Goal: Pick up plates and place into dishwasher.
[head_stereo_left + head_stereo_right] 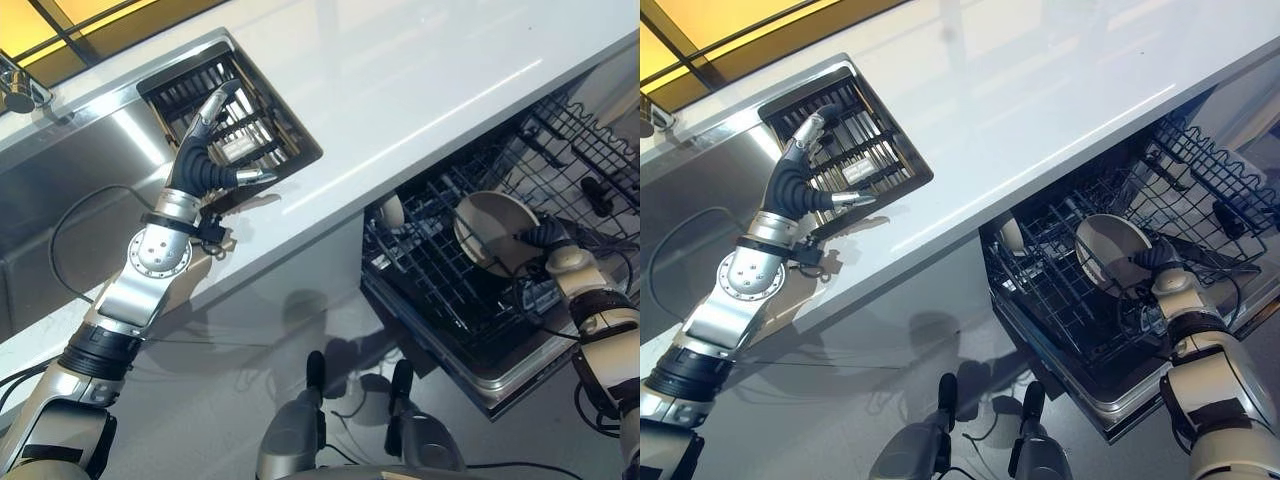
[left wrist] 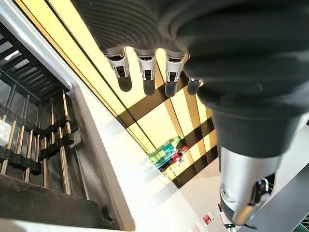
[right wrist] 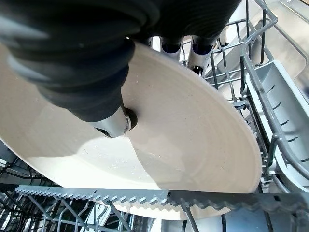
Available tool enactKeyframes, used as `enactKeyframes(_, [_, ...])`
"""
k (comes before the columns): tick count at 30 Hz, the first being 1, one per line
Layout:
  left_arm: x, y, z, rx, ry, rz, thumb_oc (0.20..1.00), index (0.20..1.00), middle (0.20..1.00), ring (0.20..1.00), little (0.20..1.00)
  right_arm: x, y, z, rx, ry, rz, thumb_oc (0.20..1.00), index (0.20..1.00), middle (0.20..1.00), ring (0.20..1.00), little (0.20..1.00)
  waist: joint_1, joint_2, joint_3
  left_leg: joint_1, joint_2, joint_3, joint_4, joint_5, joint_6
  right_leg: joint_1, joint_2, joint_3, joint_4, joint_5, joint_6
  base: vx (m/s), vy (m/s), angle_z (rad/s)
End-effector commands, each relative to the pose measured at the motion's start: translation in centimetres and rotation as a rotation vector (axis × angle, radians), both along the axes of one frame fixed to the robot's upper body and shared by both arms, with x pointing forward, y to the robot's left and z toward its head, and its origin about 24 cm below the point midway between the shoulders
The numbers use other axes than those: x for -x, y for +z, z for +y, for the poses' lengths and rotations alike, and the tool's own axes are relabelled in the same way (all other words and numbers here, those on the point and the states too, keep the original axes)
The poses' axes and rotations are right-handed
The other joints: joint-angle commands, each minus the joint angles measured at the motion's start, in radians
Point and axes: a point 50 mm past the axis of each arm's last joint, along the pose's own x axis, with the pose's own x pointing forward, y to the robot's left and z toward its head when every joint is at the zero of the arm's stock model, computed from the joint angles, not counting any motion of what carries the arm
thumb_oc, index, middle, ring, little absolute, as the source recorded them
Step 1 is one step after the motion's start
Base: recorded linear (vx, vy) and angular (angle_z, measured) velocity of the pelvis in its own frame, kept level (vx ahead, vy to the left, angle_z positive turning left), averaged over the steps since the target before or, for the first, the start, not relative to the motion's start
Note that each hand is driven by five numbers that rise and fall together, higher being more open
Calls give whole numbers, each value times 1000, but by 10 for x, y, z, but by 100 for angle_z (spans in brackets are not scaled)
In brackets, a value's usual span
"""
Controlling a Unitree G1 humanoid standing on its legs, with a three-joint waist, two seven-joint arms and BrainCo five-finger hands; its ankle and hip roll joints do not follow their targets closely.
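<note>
At 3 o'clock, over the dishwasher rack point(image 1: 440, 290), the right hand point(image 3: 96, 87) pinches a beige plate point(image 1: 492, 232). At 10 o'clock, the left hand point(image 1: 205, 150) is spread wide above the sink rack point(image 1: 255, 120).

Left hand point(image 2: 145, 72), fingers relaxed, above perhaps a dark drying rack point(image 2: 34, 140)

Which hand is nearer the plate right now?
Right. The right hand grips the plate over the dishwasher rack; the left hand is away over the sink rack.

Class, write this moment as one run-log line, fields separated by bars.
right hand: pinching plate over dishwasher rack | left hand: open above sink rack | plate not released
</note>
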Motion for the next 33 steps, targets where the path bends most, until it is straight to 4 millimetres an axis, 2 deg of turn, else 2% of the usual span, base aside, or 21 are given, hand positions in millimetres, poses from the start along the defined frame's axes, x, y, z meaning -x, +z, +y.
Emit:
enactKeyframes(1, [2,32,-23,14,-107,-122,1000,1000,1000,1000,1000,-30,19,45,-93,158,-111,1000,1000,1000,1000,1000,33,13,51,-22,-67,5,7,-100,7,-34,-61,-25,25,-66,58,0,0,0])
enactKeyframes(7, [8,22,-17,24,-94,-124,1000,1000,1000,1000,1000,-30,40,49,-19,87,-344,1000,1000,1000,1000,1000,15,-1,42,-9,-68,7,7,-103,9,-28,-56,-17,25,-61,60,9,24,1])
enactKeyframes(11, [14,7,-12,40,-75,-111,1000,1000,1000,1000,1000,-17,47,59,-1,41,-530,1000,1000,1000,1000,1000,-13,-22,30,10,-65,19,7,-114,15,-21,-49,-1,31,-62,63,32,37,1])
enactKeyframes(17, [24,-21,-9,63,-33,-62,1000,1000,1000,1000,1000,24,25,64,53,18,-671,1000,1000,1000,1000,1000,-67,-48,-9,53,-58,47,10,-138,28,8,-33,40,31,-71,68,68,47,-4])
enactKeyframes(23, [30,-30,-6,73,-10,-43,1000,1000,1000,1000,1000,60,-4,38,76,-130,-610,1000,1000,1000,1000,1000,-99,-67,-51,95,-52,80,17,-159,34,38,-24,72,34,-84,73,65,37,-16])
enactKeyframes(29, [31,-34,-7,86,-12,-13,1000,1000,1000,1000,1000,71,-17,28,0,-238,-588,1000,1000,1000,1000,1000,-109,-78,-67,106,-47,107,98,-198,42,54,-32,86,80,-113,66,42,27,-14])
enactKeyframes(33, [29,-36,-11,97,-34,-2,1000,1000,1000,1000,1000,68,-26,31,-157,-258,-604,1000,1000,1000,1000,1000,-98,-84,-43,60,-45,109,278,-262,54,36,-53,74,216,-171,38,0,21,-9])
